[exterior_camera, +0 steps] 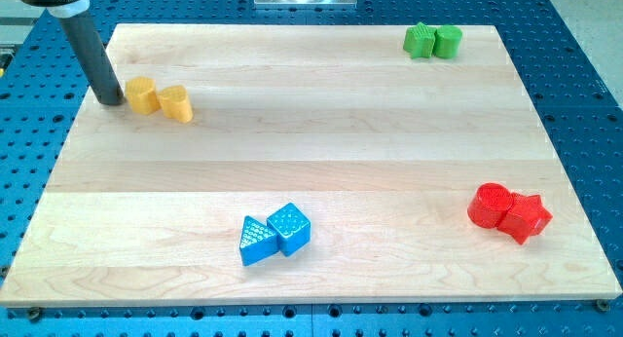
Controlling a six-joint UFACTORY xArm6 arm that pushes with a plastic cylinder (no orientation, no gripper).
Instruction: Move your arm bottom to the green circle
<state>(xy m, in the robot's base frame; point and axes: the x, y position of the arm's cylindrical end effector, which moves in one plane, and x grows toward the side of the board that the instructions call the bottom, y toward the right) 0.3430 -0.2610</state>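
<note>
A: Blue pair sits nearest the view's bottom — blue triangle [254,242] touching blue cube [290,226]. Not the job though. Target?

B: Green circle [448,42], top right of the board [311,171], touching a green star-like block [420,41] on its left side. Bare wood just below it, so that's the spot to reach.

A: Tip?

B: My tip [111,100] is down on the wood at the far top left, just beside the yellow hexagon-ish block [142,94], which touches a yellow heart-like block [176,103]. Well apart from the green circle — whole board width between them.

A: Pincer state?

B: None fitted, it's a plain rod, so nothing to release or clench; cannot tell any grasp.

A: Anything in the path?

B: Red pair — red cylinder [489,205] touching red star [526,217] — sits low right, likely out of the way. Blocks are paired by colour around the board, middle left free for sliding. I'd judge the task barely started; skirt the yellow pair first, or they get shoved.
</note>
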